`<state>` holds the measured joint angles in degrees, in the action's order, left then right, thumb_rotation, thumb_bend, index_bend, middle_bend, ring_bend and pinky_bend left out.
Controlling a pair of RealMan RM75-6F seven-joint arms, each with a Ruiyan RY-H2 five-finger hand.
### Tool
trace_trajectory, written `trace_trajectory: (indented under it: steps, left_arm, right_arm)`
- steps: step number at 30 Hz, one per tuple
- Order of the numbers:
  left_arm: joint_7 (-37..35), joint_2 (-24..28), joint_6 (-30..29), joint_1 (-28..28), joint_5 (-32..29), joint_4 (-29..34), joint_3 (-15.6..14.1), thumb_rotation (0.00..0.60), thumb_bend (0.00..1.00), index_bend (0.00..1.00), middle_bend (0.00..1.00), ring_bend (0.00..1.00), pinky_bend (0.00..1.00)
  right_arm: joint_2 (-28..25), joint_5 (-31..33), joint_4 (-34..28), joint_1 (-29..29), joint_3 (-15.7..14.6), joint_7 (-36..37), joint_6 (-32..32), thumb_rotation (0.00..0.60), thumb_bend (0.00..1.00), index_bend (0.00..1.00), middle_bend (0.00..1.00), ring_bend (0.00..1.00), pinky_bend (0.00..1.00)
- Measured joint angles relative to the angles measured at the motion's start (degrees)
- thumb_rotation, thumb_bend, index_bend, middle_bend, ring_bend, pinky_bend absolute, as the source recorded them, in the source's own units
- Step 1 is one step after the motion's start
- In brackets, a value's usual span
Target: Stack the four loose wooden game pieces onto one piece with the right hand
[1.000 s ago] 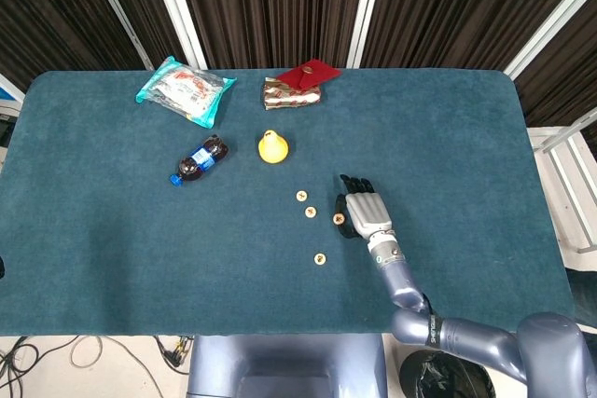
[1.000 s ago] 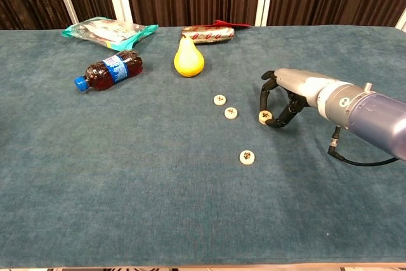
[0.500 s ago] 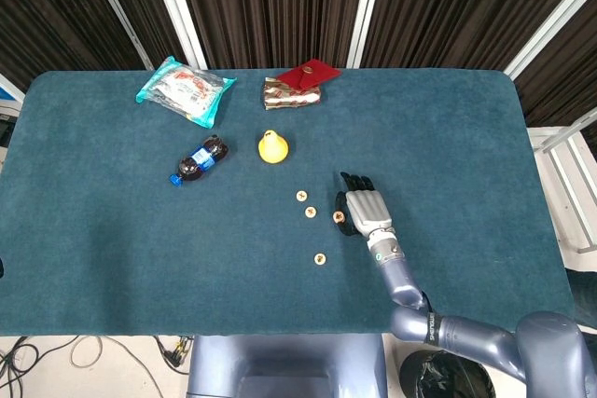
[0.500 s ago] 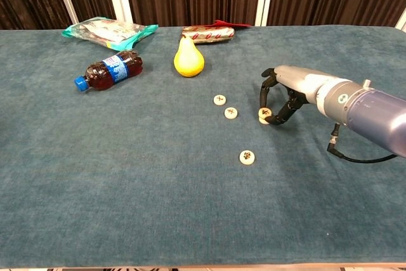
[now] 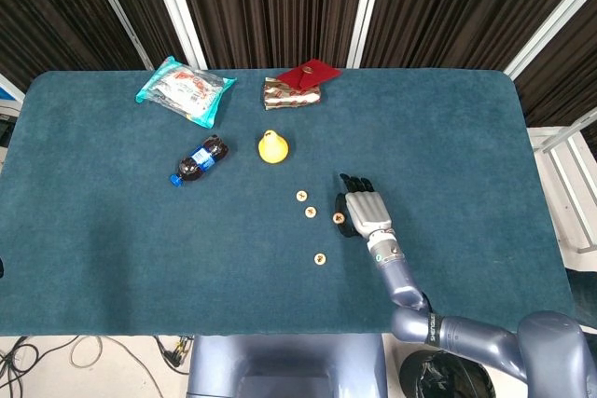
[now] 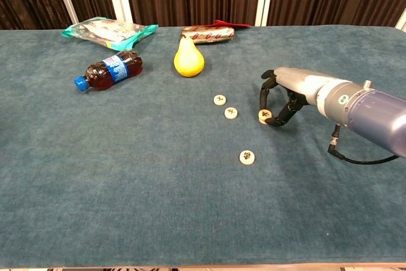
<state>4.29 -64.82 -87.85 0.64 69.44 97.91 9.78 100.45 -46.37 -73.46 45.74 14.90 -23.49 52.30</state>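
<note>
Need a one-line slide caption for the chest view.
Right hand arches over two stacked wooden game pieces on the blue table; three more pieces lie loose to its left.

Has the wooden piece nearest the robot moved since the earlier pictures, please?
No. The nearest wooden piece lies at the same spot relative to the pear, apart from the right hand.

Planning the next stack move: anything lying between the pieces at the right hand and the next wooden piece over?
Nothing visible does. The right hand has its fingers around a stack of two round wooden game pieces; only bare blue tablecloth separates it from the nearest round wooden piece. The yellow pear stands well behind.
</note>
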Motion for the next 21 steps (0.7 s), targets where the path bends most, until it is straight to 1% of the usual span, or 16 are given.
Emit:
trace_trajectory:
  steps: [3, 15, 21]
  left_arm:
    - [0.07, 0.0, -0.09, 0.0, 0.1, -0.01, -0.01, 0.6, 0.61, 0.07, 0.0, 0.0, 0.0]
    - [0.05, 0.08, 0.13, 0.0, -0.13, 0.02, -0.02, 0.6, 0.61, 0.07, 0.0, 0.0, 0.0]
    - [0.23, 0.06, 0.05, -0.01, -0.18, 0.0, 0.01, 0.6, 0.61, 0.07, 0.0, 0.0, 0.0]
  right_arm:
    - [-0.09, -0.03, -0.04, -0.01, 0.04, 0.11, 0.09, 0.6, 0.4, 0.52, 0.0, 0.0, 0.0]
    - [-0.46, 0.34, -0.09, -0.02, -0.12, -0.02, 0.02, 0.6, 0.4, 0.52, 0.0, 0.0, 0.0]
    - [-0.56, 0.14, 0.17, -0.11, -0.2, 0.48, -0.14, 0.6, 0.4, 0.49, 0.0, 0.0, 0.0]
